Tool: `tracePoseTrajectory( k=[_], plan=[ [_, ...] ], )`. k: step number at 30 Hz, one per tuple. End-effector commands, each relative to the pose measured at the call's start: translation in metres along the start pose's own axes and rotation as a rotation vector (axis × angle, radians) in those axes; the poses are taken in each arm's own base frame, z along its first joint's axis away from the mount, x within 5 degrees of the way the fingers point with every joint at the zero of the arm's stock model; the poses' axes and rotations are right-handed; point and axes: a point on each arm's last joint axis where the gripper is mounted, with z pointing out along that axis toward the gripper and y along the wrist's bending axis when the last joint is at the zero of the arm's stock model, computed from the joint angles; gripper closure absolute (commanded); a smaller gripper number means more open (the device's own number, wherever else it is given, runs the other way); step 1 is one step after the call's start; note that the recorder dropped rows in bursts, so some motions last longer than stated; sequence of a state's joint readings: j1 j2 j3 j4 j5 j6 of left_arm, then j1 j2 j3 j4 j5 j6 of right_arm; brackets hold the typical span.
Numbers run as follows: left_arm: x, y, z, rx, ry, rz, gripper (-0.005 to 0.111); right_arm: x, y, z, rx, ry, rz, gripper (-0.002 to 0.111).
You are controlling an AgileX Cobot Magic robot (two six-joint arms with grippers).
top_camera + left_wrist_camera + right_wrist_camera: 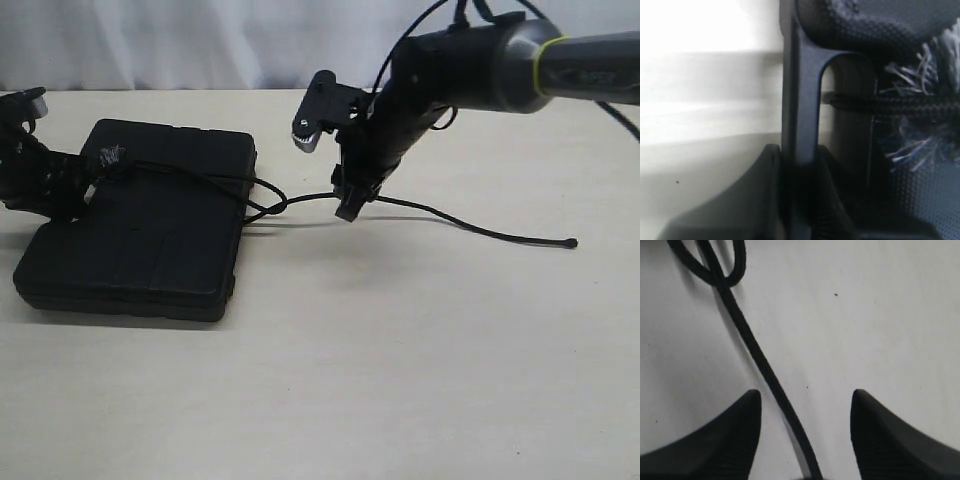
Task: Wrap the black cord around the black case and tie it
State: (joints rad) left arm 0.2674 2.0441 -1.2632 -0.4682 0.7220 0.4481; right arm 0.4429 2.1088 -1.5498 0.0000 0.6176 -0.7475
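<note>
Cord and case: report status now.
Left gripper shut on case. Right gripper open, straddling cord. Cord across case, loose loop, untied. No obstruction seen.

The matte black case (150, 235) and black braided cord (760, 360) lie on a pale cream table (400, 380).

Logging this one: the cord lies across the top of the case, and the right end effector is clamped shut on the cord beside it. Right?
Not quite. The right end effector is open, not clamped: the right wrist view shows its fingers spread apart with the black cord passing between them. The cord does lie across the top of the black case.
</note>
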Motion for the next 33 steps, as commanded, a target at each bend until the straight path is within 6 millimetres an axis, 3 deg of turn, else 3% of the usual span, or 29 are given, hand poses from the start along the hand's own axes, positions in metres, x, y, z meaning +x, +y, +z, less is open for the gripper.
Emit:
tracePoseTrajectory(
  k=[1,8,10,13,17,24,33],
  plan=[
    [-0.003,-0.002,-0.009,0.013,-0.028,-0.018,0.107,-0.013,0.002,0.018,-0.009,0.033,-0.085,0.057],
    [-0.003,-0.001,-0.009,0.006,-0.034,-0.014,0.107,-0.019,0.001,0.036,0.016,0.022,-0.120,0.058],
    [-0.004,-0.001,-0.009,0.004,-0.038,-0.014,0.107,-0.018,0.001,0.037,0.022,0.030,-0.130,0.069],
    [-0.004,0.000,-0.008,0.001,-0.040,-0.015,0.107,-0.019,0.001,0.034,0.012,0.025,-0.095,0.103],
    [-0.004,0.000,-0.006,-0.001,-0.037,-0.015,0.107,-0.015,-0.006,0.019,-0.011,0.032,-0.015,0.104],
    [-0.004,0.000,-0.006,-0.001,-0.037,-0.015,0.107,0.026,-0.038,-0.017,0.006,0.024,0.266,0.104],
    [-0.003,-0.001,-0.006,0.009,-0.026,-0.023,0.107,0.096,-0.053,-0.022,0.072,0.059,0.574,0.104]
  ],
)
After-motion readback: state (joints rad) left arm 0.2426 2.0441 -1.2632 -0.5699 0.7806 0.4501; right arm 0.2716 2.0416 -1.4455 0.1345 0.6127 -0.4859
